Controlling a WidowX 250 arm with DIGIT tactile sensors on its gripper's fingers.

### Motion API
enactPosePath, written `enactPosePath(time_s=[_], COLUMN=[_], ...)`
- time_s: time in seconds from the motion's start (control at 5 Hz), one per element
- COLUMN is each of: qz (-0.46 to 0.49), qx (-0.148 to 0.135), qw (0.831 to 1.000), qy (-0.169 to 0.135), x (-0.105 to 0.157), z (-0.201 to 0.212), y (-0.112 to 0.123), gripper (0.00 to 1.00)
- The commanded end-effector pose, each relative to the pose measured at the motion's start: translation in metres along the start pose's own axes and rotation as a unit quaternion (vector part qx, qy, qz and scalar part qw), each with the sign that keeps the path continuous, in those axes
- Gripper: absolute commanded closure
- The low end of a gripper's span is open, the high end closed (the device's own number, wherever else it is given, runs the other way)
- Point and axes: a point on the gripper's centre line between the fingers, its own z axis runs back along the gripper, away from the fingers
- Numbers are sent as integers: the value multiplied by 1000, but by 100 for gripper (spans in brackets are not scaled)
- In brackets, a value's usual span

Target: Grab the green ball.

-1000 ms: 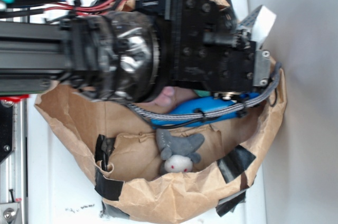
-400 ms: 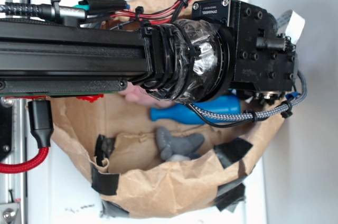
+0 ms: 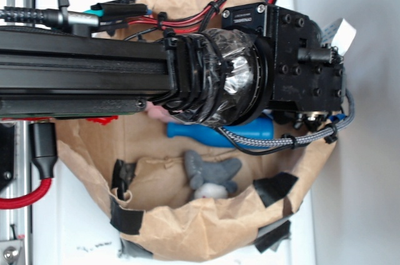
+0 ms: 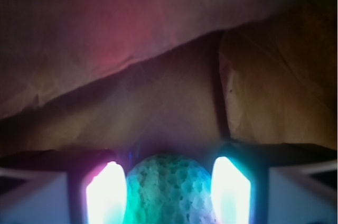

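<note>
**Green ball sits between the fingers, deep in the paper bag**

Starting at the left of the wrist view: one glowing finger (image 4: 105, 192), lit pink and white, stands right beside the green ball (image 4: 169, 189). The ball is round, mint to teal in this light, its surface bumpy and pitted like knitted yarn. On its right, the second finger glows pale green-white. The gripper (image 4: 168, 192) has its jaws spread either side of the ball, close against it; whether they actually press it, I cannot tell. Behind it all runs creased brown paper.

From outside, the black arm (image 3: 87, 77) reaches across into the paper bag (image 3: 206, 234). Below it lie a blue pin (image 3: 206, 134) and a grey plush toy (image 3: 212, 174).
</note>
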Motion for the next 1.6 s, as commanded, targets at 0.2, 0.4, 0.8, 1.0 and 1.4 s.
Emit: enactPosePath(time_s=[0.2,0.4,0.8,1.0,1.4], qz=[-40,-78,-136,-176,-183], qx=[-78,-87,-90,-93,-62], qw=[996,993,986,979,980], qy=[-28,-30,-32,-36,-50], x=[9,10,6,4,1], z=[75,106,151,164,164], y=[19,37,45,40,35], gripper=[100,100,100,100,100])
